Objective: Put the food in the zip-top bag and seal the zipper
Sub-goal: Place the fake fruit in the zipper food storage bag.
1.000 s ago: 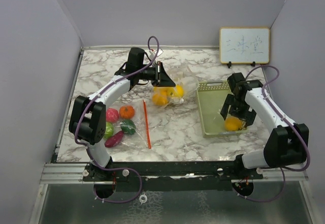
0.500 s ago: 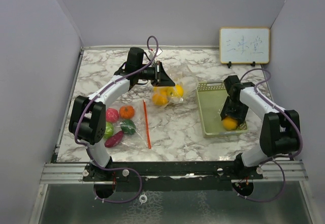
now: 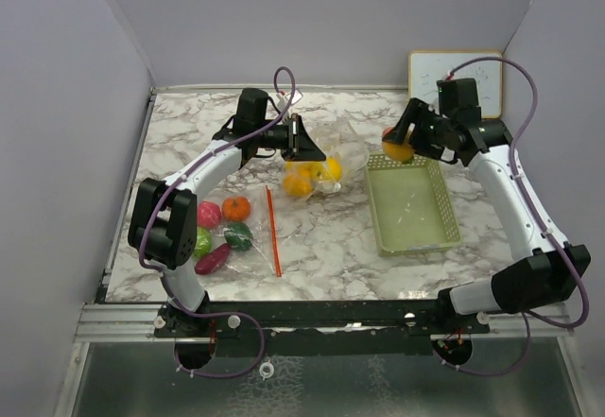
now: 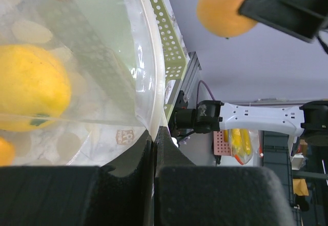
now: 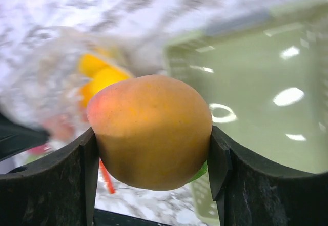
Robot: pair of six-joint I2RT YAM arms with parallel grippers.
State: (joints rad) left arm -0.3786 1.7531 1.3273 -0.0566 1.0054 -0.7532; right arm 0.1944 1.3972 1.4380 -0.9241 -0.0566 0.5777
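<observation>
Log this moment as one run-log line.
left gripper: shut on zip-top bag rim | right gripper: shut on orange fruit, raised by basket far edge | bag: yellow fruit inside

The table [image 3: 331,237] is white marble veined grey, the basket [image 3: 416,209] pale green, the bag [image 3: 348,155] clear, the thin strip [image 3: 273,233] red, the fruit [image 5: 154,132] orange blushed pink-red.

Left arm [image 3: 203,173], right arm [image 3: 510,199]: white link shells, black joint housings, bulky black elbow blocks. Purple-grey cable [image 3: 293,81] runs along each, looping free above the wrist and below the rail [image 3: 123,321]. Bases dark, mounted on that rail. Left tool [image 3: 319,155], right tool [image 3: 397,145]: matte black fingers [image 5: 31,185].
</observation>
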